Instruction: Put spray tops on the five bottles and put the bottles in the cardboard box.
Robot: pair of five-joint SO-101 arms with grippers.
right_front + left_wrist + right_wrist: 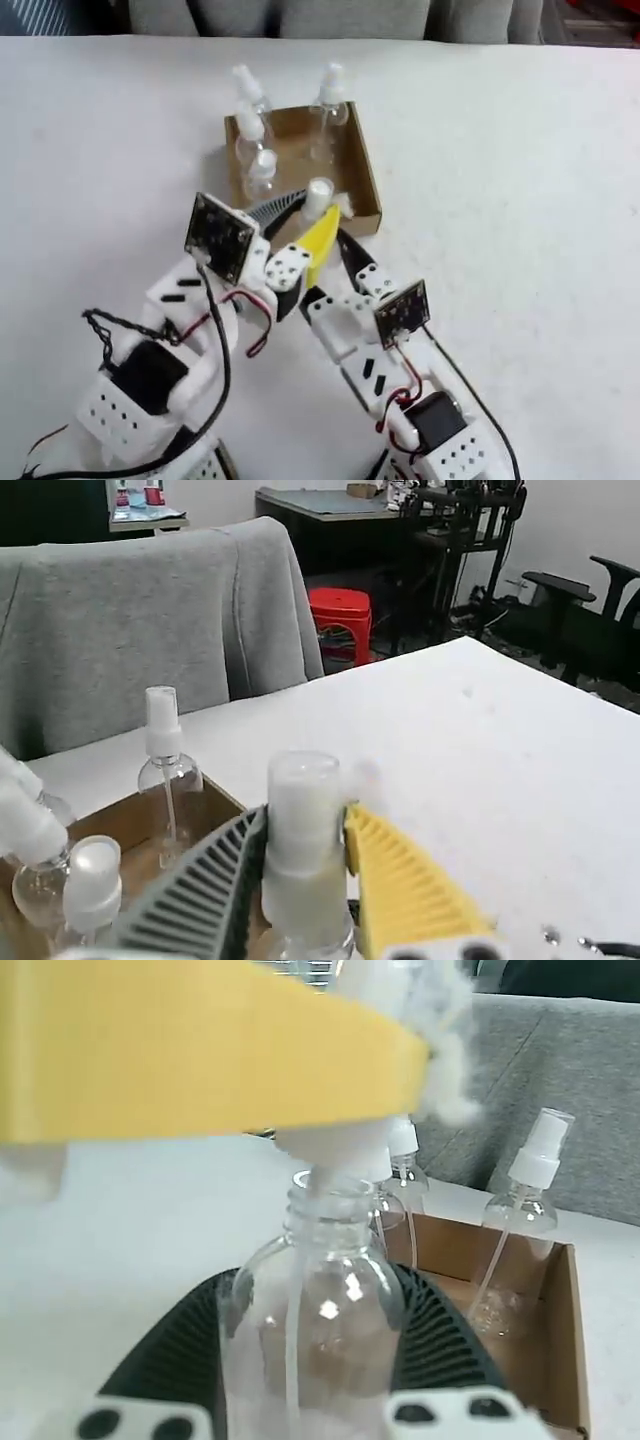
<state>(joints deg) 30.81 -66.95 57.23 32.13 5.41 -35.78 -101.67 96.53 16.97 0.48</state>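
Observation:
My left gripper (312,207), with one grey and one yellow finger, is shut on a white spray top (303,825) at the near edge of the cardboard box (365,170). The top sits right over the neck of a clear bottle (312,1320), and its tube hangs down inside the bottle. My right gripper (310,1360) is shut on that bottle's body with black fingers (440,1345), and the bottle stands upright. Several clear bottles with white spray tops (328,100) are in the box, one of them beside the far wall (165,770).
A white table (520,200) spreads out on all sides of the box. Both arms (170,370) crowd the near middle, with loose cables beside them. Grey chair backs (150,610) stand behind the far table edge.

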